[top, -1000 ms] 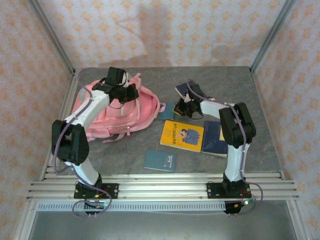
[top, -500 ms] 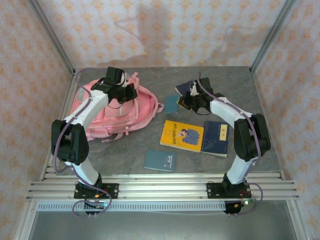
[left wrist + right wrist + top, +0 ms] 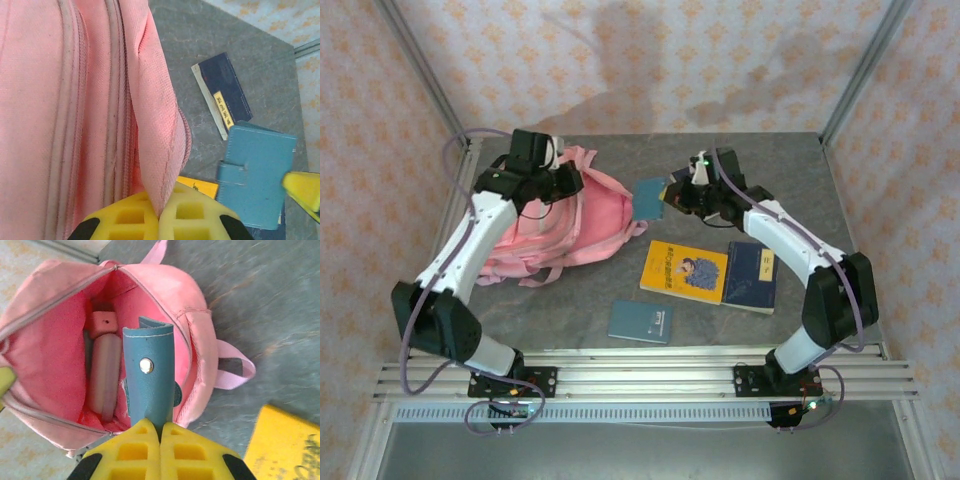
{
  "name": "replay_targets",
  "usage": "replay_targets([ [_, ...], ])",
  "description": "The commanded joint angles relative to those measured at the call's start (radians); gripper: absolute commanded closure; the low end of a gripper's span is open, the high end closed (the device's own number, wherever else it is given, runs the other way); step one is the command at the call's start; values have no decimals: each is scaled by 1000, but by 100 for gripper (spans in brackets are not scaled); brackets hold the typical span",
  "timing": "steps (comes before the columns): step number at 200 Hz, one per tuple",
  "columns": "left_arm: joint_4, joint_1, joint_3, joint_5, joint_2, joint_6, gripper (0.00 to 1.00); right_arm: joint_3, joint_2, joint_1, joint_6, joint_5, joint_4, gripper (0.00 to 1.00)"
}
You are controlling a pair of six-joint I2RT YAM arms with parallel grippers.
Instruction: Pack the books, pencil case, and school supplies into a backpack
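Observation:
The pink backpack [image 3: 560,225] lies at the back left, its mouth open [image 3: 60,355]. My left gripper [image 3: 161,215] is shut on the backpack's upper flap [image 3: 155,125] and holds it up. My right gripper [image 3: 160,435] is shut on a teal notebook [image 3: 149,375], which hangs in the air at the backpack's mouth [image 3: 648,198]. Inside lie the pink sharpener [image 3: 102,322] and a pale oblong thing [image 3: 105,372]; I cannot tell whether that is the pencil case. The yellow book [image 3: 685,270], a navy book [image 3: 750,277] and another teal notebook [image 3: 640,322] lie flat on the table.
A navy book with a yellow label [image 3: 222,95] lies on the grey table [image 3: 790,160] behind the held notebook. Metal posts [image 3: 860,70] and patterned walls close in the back and sides. The rail [image 3: 640,375] runs along the near edge.
My right gripper has carried the teal notebook almost straight up. My left gripper has pulled the flap up.

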Motion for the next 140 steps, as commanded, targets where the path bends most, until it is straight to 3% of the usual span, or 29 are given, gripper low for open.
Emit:
replay_targets([
  [1, -85, -6, 66, -66, -98, 68, 100, 68, 30, 55, 65, -9, 74, 100],
  [36, -129, -7, 55, -112, -151, 130, 100, 147, 132, 167, 130, 21, 139, 100],
  [94, -143, -6, 92, -50, -160, 137, 100, 197, 268, 273, 310, 75, 323, 100],
  [140, -154, -6, 131, -37, -152, 138, 100, 304, 400, 321, 354, 213, 273, 100],
])
